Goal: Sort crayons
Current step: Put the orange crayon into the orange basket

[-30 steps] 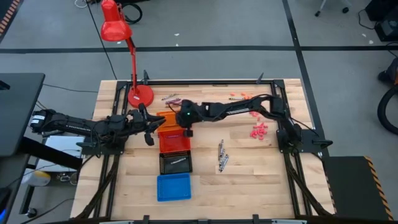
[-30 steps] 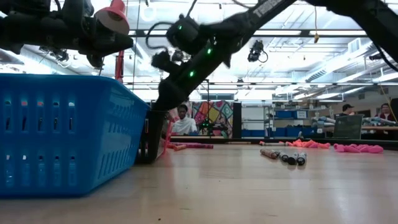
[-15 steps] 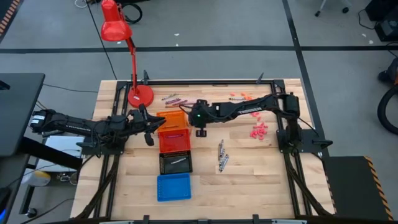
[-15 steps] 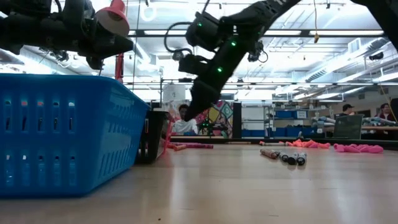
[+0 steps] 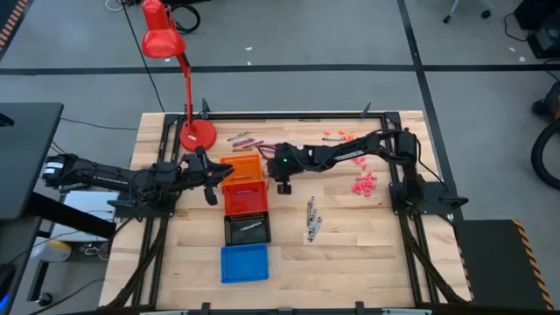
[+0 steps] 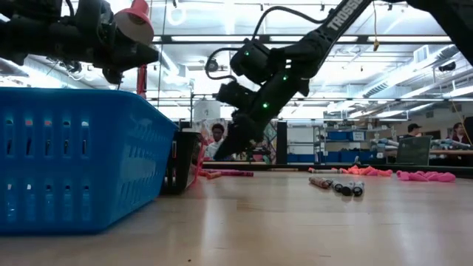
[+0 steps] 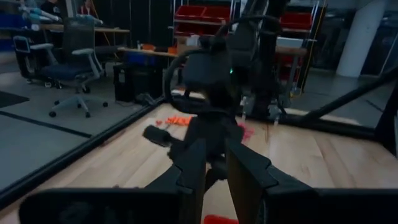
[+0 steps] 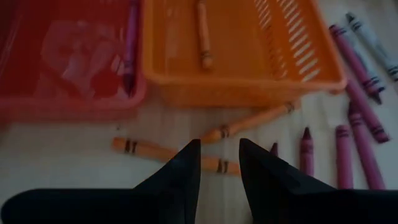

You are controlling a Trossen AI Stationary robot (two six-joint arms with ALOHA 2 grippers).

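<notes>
Right wrist view: orange crayons (image 8: 252, 123) lie loose at centre frame beside the orange tray (image 8: 249, 56); right gripper (image 8: 219, 163) released, empty; left gripper's (image 7: 214, 171) grip I cannot tell.

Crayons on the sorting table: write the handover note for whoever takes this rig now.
Right tool: open, empty, above loose orange crayons beside the orange tray.
Left tool: waiting at the trays' left side, nothing seen in it.
Done: one orange crayon lies in the orange tray, one maroon crayon in the red tray.
Left: maroon crayons beside the orange tray, the pink pile, the dark group at mid-table, the orange few at the far edge.
</notes>
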